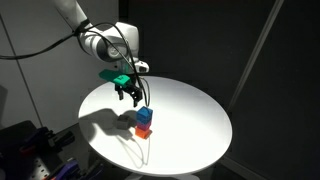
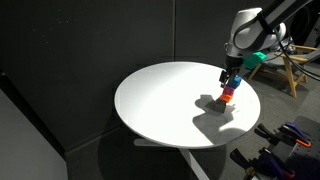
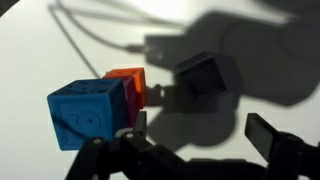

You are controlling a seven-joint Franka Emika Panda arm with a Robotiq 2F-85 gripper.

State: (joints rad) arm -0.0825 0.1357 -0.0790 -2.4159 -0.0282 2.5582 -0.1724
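Note:
A blue cube [image 1: 144,117] [image 2: 229,87] appears to sit on a magenta cube atop an orange cube [image 1: 143,130] [image 2: 226,97] on the round white table [image 1: 190,105] [image 2: 160,100]. My gripper [image 1: 131,98] [image 2: 232,76] hangs just above and beside this stack, open and holding nothing. In the wrist view the blue cube [image 3: 88,112] and orange cube [image 3: 128,84] lie left of my gripper [image 3: 200,130], just outside the left finger [image 3: 140,124]. A dark grey cube sits on the table beside the stack.
Thin cable shadows [image 3: 95,35] trail across the tabletop beyond the cubes. A dark blocky shape [image 3: 205,75], the dark grey cube, lies ahead of the fingers. Black curtains surround the table; a wooden frame [image 2: 292,62] stands behind it.

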